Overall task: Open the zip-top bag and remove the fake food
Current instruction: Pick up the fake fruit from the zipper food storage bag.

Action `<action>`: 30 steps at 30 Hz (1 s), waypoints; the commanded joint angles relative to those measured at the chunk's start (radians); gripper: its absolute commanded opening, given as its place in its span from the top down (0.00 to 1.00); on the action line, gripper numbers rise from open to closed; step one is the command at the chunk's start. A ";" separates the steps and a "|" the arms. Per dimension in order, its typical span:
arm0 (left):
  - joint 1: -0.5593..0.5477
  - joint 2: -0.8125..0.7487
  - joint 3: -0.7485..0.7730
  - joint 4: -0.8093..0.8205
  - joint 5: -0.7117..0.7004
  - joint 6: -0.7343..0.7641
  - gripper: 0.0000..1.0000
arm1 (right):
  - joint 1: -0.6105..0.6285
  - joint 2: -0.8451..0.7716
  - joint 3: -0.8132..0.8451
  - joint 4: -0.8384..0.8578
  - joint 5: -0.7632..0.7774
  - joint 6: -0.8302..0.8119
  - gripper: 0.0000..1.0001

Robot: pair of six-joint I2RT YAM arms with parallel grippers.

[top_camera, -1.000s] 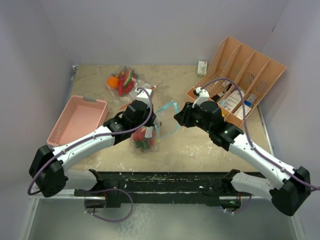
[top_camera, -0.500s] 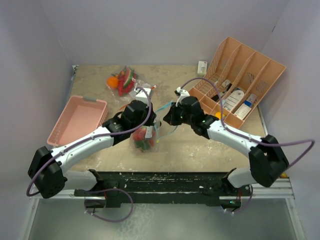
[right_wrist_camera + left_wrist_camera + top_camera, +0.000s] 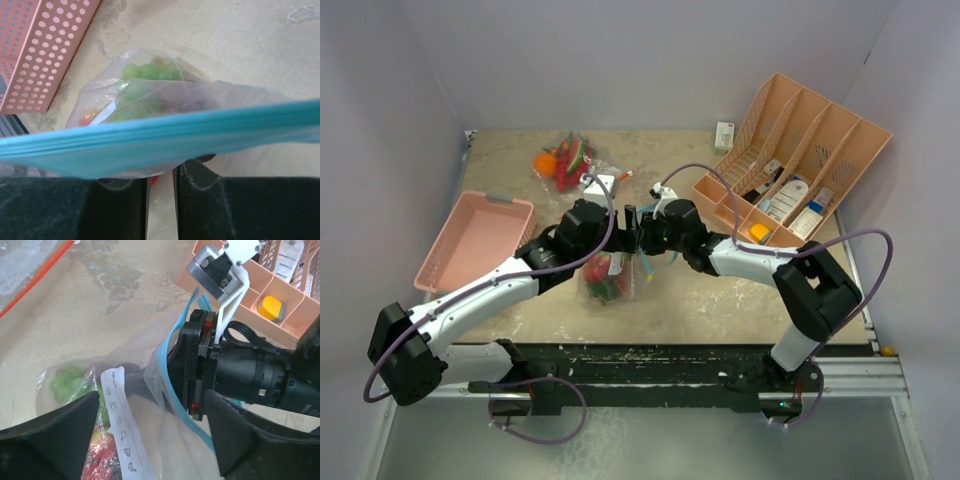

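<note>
Right gripper (image 3: 161,172) nearly closed, reaching into zip-top bag (image 3: 165,100) past blue rim (image 3: 150,142); left gripper (image 3: 152,400) wide open, straddling bag.

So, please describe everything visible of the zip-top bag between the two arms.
The zip-top bag is clear, crumpled plastic with a light blue zip strip along its mouth. It lies on the table, holding green, red and dark fake food and a white paper slip. The left pincer straddles it, open; the right pincer, nearly closed, reaches in past the strip.
</note>
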 commanded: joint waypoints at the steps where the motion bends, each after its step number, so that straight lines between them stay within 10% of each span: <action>1: 0.001 -0.099 0.011 -0.023 -0.073 0.009 0.00 | 0.008 0.019 -0.002 0.148 -0.036 0.012 0.74; 8: 0.003 -0.227 -0.112 -0.067 -0.237 -0.034 0.07 | 0.009 0.044 -0.016 0.171 -0.014 -0.011 0.66; 15: 0.004 -0.150 -0.216 -0.077 -0.263 -0.176 0.97 | 0.018 0.075 -0.012 0.165 0.066 -0.047 0.48; 30: 0.006 0.008 -0.310 0.039 -0.199 -0.249 1.00 | 0.075 0.196 0.011 0.092 0.140 -0.124 0.42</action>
